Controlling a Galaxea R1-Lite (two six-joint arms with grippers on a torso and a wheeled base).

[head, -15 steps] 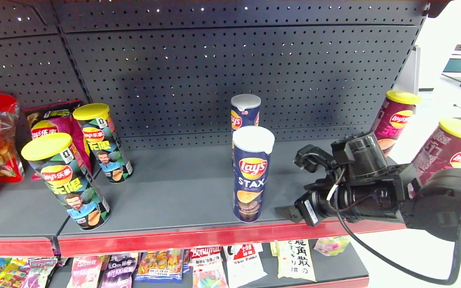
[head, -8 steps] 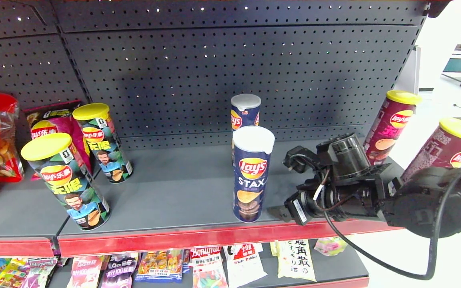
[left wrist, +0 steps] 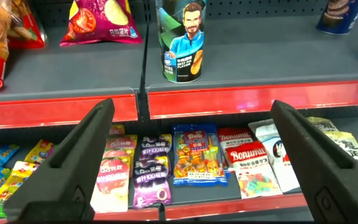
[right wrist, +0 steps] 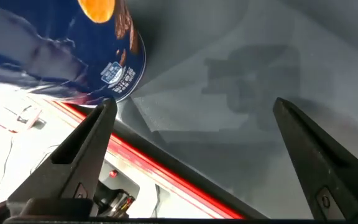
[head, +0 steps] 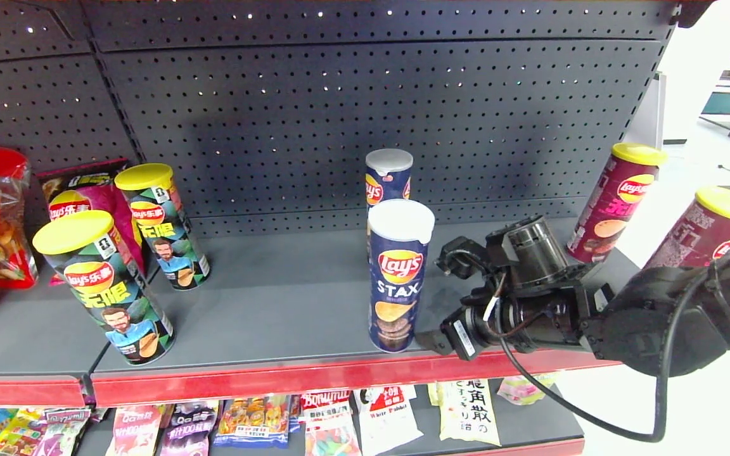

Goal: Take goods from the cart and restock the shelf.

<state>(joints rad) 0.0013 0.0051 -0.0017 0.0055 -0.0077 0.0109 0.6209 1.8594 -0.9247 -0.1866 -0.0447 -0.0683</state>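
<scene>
Blue marks your progress: the front blue can (head: 400,275) stands upright on the shelf (head: 263,297), close to the red front edge (head: 276,380), with a second blue can (head: 388,174) directly behind it near the pegboard back. Your right jaws sit just beside the front blue can, on its right, spread wide with nothing between them. From the right wrist view the can's base lies outside the gap, near one finger, and you cannot tell whether they touch. I'd judge this can delivered and let go. Your left jaws are also spread wide and hold nothing, low before the shelf and facing the sweet packets (left wrist: 191,155) on the tier below. Green cans (head: 102,288) stand at the shelf's left and maroon cans (head: 618,193) at its right, with bare shelf between each group and the blue pair, so the restock looks only partly done. What remains, as I read it, is to move your right arm in and nudge the can near the edge slightly to the left, then fetch more goods from the cart
</scene>
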